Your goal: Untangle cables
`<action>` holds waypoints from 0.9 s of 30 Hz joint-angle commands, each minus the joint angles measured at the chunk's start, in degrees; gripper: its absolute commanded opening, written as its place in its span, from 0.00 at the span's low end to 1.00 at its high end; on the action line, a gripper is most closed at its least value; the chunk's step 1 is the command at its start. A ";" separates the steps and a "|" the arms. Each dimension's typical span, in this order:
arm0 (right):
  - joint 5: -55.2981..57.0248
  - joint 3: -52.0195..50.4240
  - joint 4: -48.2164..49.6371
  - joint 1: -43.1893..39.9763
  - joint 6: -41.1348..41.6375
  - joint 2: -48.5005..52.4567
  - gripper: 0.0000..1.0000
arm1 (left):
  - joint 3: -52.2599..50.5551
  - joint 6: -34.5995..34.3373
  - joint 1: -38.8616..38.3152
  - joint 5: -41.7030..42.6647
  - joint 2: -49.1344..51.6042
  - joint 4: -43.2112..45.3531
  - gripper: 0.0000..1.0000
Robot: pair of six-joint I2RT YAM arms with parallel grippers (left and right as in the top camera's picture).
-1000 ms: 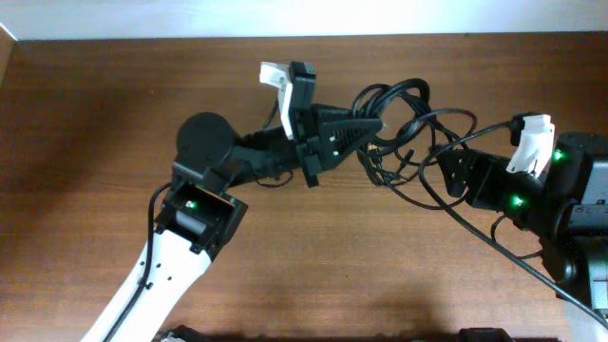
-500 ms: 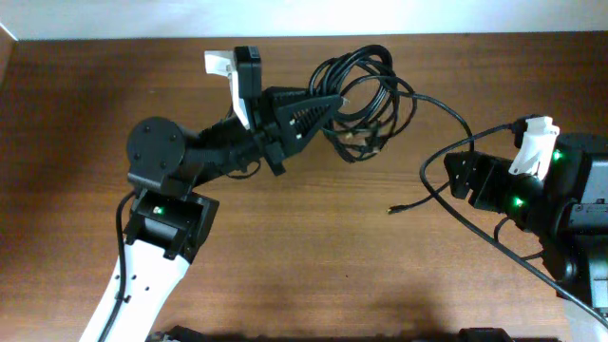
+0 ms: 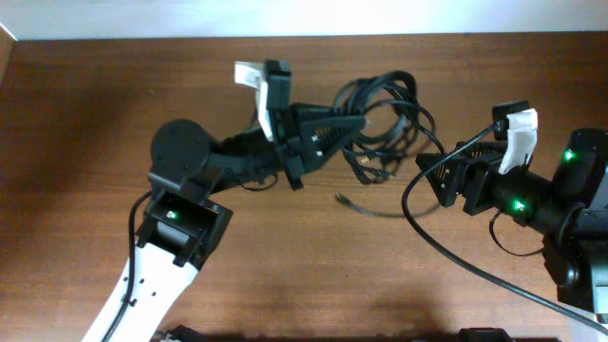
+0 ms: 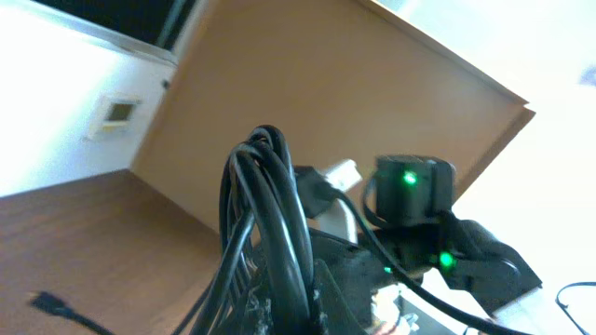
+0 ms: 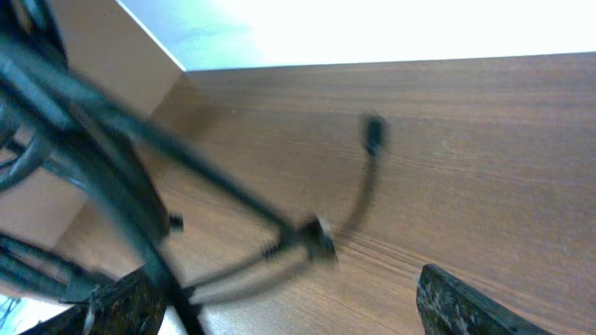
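The cables (image 3: pixel 385 114) are a tangled bundle of thin black loops hanging above the table at the back centre. My left gripper (image 3: pixel 359 123) is shut on the bundle, and in the left wrist view the strands (image 4: pixel 270 214) rise straight out of the closed jaws. One loose plug end (image 3: pixel 343 198) hangs above the wood. My right gripper (image 3: pixel 427 178) points left, just right of the bundle, with its jaws wide open. In the right wrist view, blurred cables (image 5: pixel 102 158) cross beside the left finger (image 5: pixel 121 302), and a small connector (image 5: pixel 317 237) hangs between the fingers.
The brown wooden table (image 3: pixel 285 275) runs to a white wall at the back. A thicker black arm cable (image 3: pixel 456 266) loops over the table beside the right arm. The right arm, with green lights, (image 4: pixel 414 200) shows in the left wrist view.
The left gripper swung the bundle left, then back right. A cable end slipped out of the bundle and hangs above the table. The right gripper moved left toward the bundle and opened slightly wider.
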 commanded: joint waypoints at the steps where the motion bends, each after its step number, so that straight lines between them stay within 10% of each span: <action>1: -3.89 0.00 1.40 -0.04 -1.53 0.13 0.83 | 1.11 -0.48 -2.16 0.11 0.13 0.57 0.00; 27: 18.14 0.00 1.70 -0.04 -1.53 4.04 0.83 | 1.11 -5.40 -7.74 -1.81 3.26 15.87 0.00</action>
